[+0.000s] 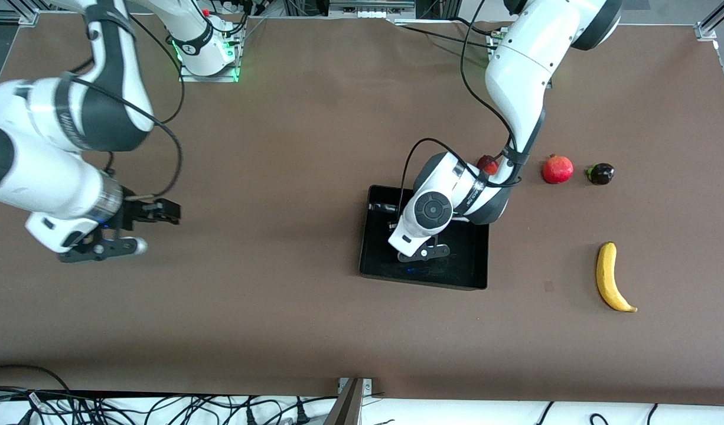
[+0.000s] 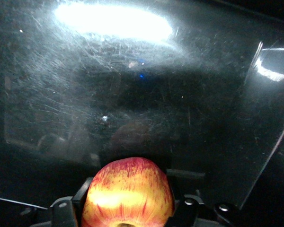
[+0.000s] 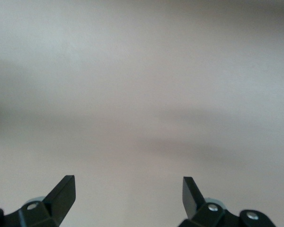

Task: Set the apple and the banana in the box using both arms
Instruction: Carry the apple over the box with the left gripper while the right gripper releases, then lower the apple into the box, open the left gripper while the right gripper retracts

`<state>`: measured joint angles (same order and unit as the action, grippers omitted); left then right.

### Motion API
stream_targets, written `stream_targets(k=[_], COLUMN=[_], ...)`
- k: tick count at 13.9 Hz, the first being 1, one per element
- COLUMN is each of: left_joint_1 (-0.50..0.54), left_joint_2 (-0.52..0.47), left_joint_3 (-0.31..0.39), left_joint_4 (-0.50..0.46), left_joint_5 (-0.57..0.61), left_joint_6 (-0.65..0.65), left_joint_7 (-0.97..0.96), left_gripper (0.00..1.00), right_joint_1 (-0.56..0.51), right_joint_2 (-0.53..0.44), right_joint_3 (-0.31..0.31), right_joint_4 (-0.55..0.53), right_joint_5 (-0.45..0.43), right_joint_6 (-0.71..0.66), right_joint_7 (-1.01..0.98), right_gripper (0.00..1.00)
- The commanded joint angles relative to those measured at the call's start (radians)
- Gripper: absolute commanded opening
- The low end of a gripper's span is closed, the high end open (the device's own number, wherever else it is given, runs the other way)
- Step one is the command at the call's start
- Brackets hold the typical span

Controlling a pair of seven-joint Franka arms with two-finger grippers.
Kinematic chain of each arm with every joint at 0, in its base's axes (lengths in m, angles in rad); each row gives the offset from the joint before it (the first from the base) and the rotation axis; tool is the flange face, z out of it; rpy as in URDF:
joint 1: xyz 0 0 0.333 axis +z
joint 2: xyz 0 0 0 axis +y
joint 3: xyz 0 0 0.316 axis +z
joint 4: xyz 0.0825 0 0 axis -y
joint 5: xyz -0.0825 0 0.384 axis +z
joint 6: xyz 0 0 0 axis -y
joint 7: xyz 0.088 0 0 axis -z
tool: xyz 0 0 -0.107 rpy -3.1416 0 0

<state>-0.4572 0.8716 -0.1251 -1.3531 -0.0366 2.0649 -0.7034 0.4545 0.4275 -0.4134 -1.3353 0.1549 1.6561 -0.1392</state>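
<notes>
Presently, reading the front view from its left edge across:

1. Right gripper [image 1: 139,229]: hangs over bare table [image 1: 279,147] toward the right arm's end, well apart from every fruit. Its jaws stand wide apart with nothing between them. This arm is on the move.
2. Box [image 1: 374,260]: sits near mid-table. No fruit is seen lying loose in it.
3. Left gripper [image 2: 128,208]: lowered inside the box, jaws part-closed on the apple [image 2: 128,191]. The left wrist view shows the apple clamped between the fingers above the glossy black floor; whether it touches the floor cannot be told.
4. Partly hidden red fruit [image 1: 487,163], pomegranate [image 1: 557,169] and dark fruit [image 1: 600,173]: lined up beside the box, toward the left arm's end. Not part of the job.
5. Banana [image 1: 611,277]: lies on the table nearer the camera than the pomegranate, well apart from the box, untouched.
6. Assessment: apple delivered but not released; banana entirely outstanding. Roughly half remains.
</notes>
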Motion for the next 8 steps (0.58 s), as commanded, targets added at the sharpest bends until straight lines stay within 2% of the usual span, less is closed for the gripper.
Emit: stream_targets(k=[1,2,3,4,5,6,8], left_joint_1=[-0.017,-0.017,-0.017,-0.017,-0.017,-0.012,0.006], left_joint_2=[0.018,0.018,0.018,0.015,0.004,-0.011,-0.035], left_joint_3=[0.019,0.019,0.019,0.019,0.022,0.024,0.035], left_joint_4=[0.014,0.012,0.014,0.015,0.02,0.035,0.109], left_joint_5=[0.05,0.052,0.052,0.052,0.05,0.05,0.047], left_joint_6=[0.011,0.011,0.009,0.006,-0.011,-0.049,-0.176], left_joint_7=[-0.021,-0.021,-0.028,-0.048,-0.077,-0.09,-0.085], left_gripper=[1.0,1.0,1.0,1.0,1.0,1.0,1.0], right_joint_1=[-0.073,-0.138,-0.216,-0.279,-0.349,-0.415,-0.473], right_joint_2=[-0.091,-0.14,-0.209,-0.27,-0.333,-0.381,-0.414], right_joint_3=[0.025,0.11,0.199,0.258,0.321,0.365,0.386], right_joint_4=[-0.05,-0.068,-0.128,-0.207,-0.282,-0.338,-0.367], right_joint_5=[0.023,0.017,-0.032,-0.11,-0.145,-0.149,-0.149], right_joint_6=[-0.027,-0.03,-0.035,-0.027,-0.026,-0.022,-0.012], right_joint_7=[-0.059,-0.06,-0.059,-0.059,-0.057,-0.057,-0.059], right_gripper=[1.0,1.0,1.0,1.0,1.0,1.0,1.0])
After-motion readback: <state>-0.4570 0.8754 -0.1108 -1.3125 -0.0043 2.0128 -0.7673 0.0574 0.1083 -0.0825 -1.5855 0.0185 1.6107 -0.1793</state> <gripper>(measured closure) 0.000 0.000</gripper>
